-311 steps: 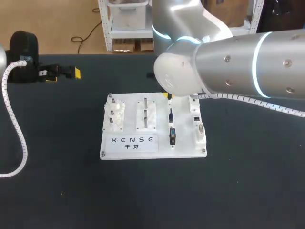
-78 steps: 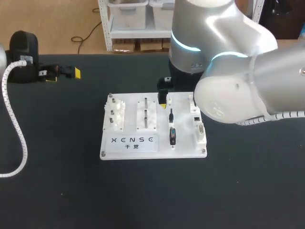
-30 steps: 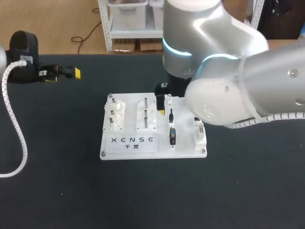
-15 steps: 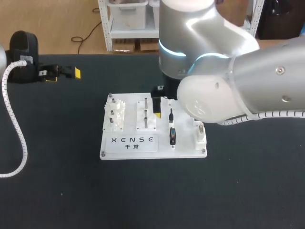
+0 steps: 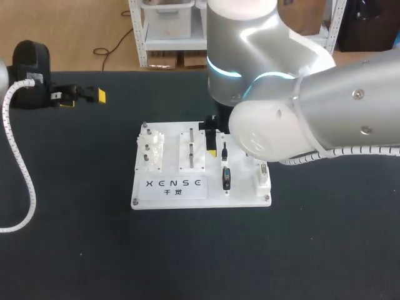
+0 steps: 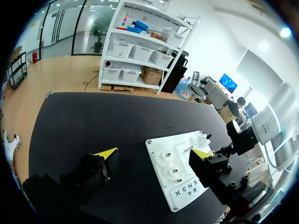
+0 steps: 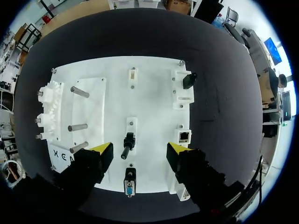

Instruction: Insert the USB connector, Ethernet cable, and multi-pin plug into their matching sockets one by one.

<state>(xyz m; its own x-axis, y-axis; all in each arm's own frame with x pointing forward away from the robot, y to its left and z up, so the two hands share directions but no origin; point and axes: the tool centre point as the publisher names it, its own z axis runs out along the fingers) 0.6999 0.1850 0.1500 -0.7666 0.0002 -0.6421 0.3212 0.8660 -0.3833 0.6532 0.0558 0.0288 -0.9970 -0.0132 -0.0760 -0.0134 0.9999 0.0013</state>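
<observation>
My right gripper (image 7: 139, 150) hangs over the flat white plastic board (image 7: 154, 93) with its fingers wide apart and holding nothing, so it should go straight down, keep the small black cable plug (image 7: 127, 141) on the board in the middle of the gap, then squeeze gently.

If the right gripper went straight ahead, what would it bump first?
Probably the black plug on the white board: it sits just ahead, between the right gripper's open fingers. Depth is hard to judge.
</observation>
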